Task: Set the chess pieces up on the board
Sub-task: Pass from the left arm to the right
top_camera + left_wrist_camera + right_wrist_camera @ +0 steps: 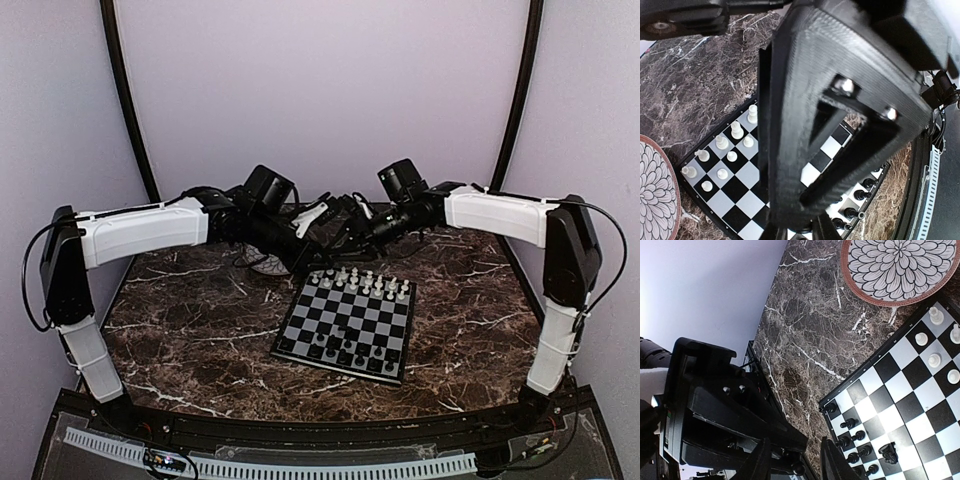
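My right tool [796, 462] hangs loose, holding nothing. My left tool [797, 234]: I cannot tell. The board [345, 322] sits mid-desk [190, 340], with white chess pieces [352, 280] far and black near, so both sides face off.

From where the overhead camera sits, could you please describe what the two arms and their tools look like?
The left arm and right arm have white boxy shells between black joints, with thin black cables looping alongside. The left tool and right tool are matte black ridged plastic; the left shows triangular cut-outs.
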